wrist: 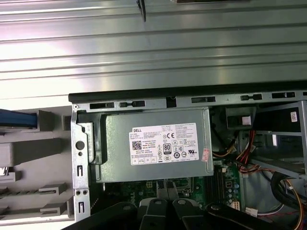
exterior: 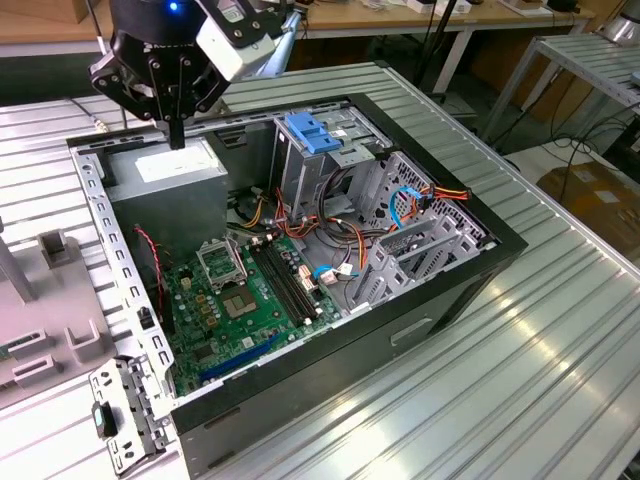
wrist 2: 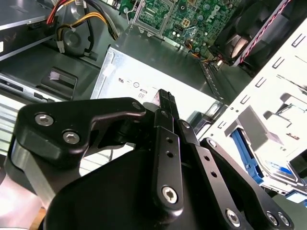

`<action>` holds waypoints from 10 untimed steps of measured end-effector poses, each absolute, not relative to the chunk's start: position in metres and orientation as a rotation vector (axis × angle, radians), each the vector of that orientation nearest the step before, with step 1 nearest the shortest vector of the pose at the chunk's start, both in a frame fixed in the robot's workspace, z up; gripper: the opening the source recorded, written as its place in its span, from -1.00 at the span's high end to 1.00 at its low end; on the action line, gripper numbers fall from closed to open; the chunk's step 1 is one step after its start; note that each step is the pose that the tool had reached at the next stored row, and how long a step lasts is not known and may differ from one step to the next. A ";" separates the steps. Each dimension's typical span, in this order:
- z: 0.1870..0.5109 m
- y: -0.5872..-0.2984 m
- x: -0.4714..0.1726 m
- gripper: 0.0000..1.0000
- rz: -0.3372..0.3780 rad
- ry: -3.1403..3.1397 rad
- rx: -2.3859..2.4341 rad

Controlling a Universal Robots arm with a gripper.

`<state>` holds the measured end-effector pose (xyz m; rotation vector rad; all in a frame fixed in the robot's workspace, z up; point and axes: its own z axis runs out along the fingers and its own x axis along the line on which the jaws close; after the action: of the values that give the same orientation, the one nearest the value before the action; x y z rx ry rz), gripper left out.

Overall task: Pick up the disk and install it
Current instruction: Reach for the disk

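Hand (exterior: 177, 138), fingers (wrist 2: 166, 103) together, over power supply (exterior: 170, 165); disk (wrist 2: 280, 168) half hidden.

Open computer case (exterior: 400, 330) on ribbed table (exterior: 560, 380)

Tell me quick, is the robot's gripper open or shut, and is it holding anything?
Gripper: fingers shut together, holding nothing, over the grey power supply box.

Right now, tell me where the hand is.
In the exterior view the hand hangs at the view's upper left, above the grey power supply box in a corner of the open computer case.
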<state>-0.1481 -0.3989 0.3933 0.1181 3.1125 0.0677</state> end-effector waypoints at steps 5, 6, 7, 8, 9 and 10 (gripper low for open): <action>0.393 -0.399 -0.151 0.79 0.068 3.112 0.118; 0.393 -0.399 -0.151 0.79 0.068 3.112 0.118; 0.393 -0.399 -0.152 0.79 0.068 3.112 0.118; 0.393 -0.399 -0.152 0.79 0.068 3.113 0.118; 0.393 -0.399 -0.153 0.79 0.068 3.112 0.118; 0.393 -0.399 -0.153 0.79 0.068 3.113 0.118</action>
<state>-0.1531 -0.3989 0.3933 0.1180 3.1125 0.0676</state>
